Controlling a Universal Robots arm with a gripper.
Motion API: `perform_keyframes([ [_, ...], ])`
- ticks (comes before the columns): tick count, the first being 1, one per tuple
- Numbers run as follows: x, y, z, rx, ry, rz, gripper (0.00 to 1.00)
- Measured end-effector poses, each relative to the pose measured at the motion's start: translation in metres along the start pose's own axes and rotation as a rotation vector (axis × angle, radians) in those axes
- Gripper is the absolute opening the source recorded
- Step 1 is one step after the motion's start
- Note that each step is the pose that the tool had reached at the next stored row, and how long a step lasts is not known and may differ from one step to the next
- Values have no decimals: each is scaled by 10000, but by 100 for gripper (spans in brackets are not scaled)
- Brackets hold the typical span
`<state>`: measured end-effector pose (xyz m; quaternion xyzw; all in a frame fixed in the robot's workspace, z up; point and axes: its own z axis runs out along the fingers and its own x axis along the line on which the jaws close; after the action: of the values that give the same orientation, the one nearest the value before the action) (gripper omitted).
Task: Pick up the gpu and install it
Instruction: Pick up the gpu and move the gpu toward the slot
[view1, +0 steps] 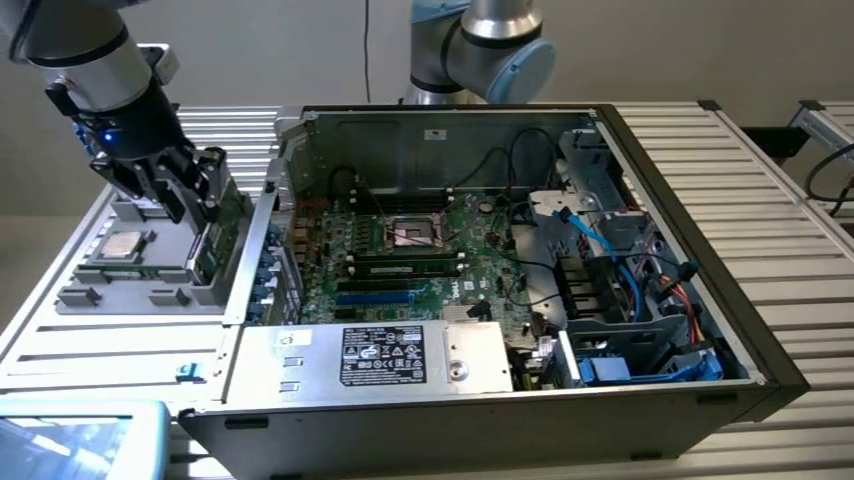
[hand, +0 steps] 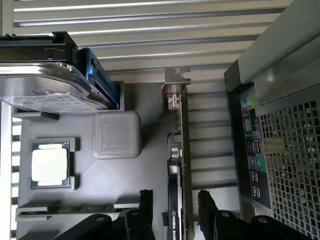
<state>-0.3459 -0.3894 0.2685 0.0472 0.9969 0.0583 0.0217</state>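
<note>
Checking the wrist view, I find the gpu (hand: 178, 165) standing on edge in the grey parts tray (hand: 150, 125), just beside the open computer case (view1: 534, 250). The gripper (hand: 176, 202) is positioned over the card. Its fingers (hand: 146, 199) are released, one on each side of the card, with a gap at each. A processor (hand: 50, 165) and a hard drive (hand: 45, 85) occupy the same tray on the slatted worktop (hand: 150, 30).

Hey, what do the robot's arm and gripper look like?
The arm is a silver-grey tube with light-blue joint caps; a small blue light glows at its wrist. The gripper is black, with two blocky fingers.
</note>
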Motion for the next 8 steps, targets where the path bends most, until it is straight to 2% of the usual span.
perform_keyframes([
  [8,5,-16,144,-4,-30,-15,50],
])
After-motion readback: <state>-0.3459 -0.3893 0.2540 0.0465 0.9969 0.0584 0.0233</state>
